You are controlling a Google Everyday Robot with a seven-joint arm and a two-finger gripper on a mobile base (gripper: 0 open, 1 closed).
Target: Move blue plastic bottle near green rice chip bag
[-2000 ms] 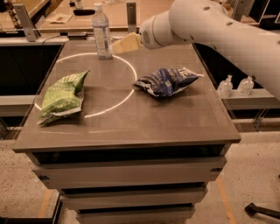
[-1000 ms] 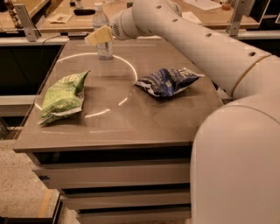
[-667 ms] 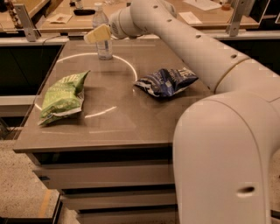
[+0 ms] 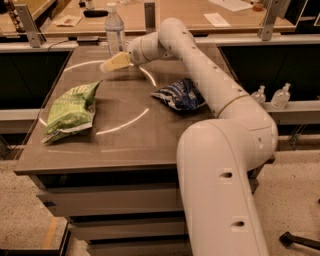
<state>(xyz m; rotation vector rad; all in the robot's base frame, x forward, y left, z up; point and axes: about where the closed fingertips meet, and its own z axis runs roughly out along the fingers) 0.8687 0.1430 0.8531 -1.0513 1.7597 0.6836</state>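
Note:
The blue plastic bottle (image 4: 114,30), clear with a white cap, stands upright near the back edge of the table (image 4: 125,145), a little left of centre. My gripper (image 4: 114,62) reaches in from the right and sits just in front of the bottle's base, low over the tabletop. It covers the bottom of the bottle, so I cannot see whether it touches it. The green rice chip bag (image 4: 70,109) lies flat near the table's left front, well apart from the bottle.
A dark blue snack bag (image 4: 180,95) lies right of the table's middle, beside my arm. Two small clear pump bottles (image 4: 270,96) stand on a ledge at the right. A wooden counter (image 4: 200,15) runs behind the table.
My gripper has swung from the right of the bottle across to its front and lower, near its base. The bottle and both bags stay where they were.

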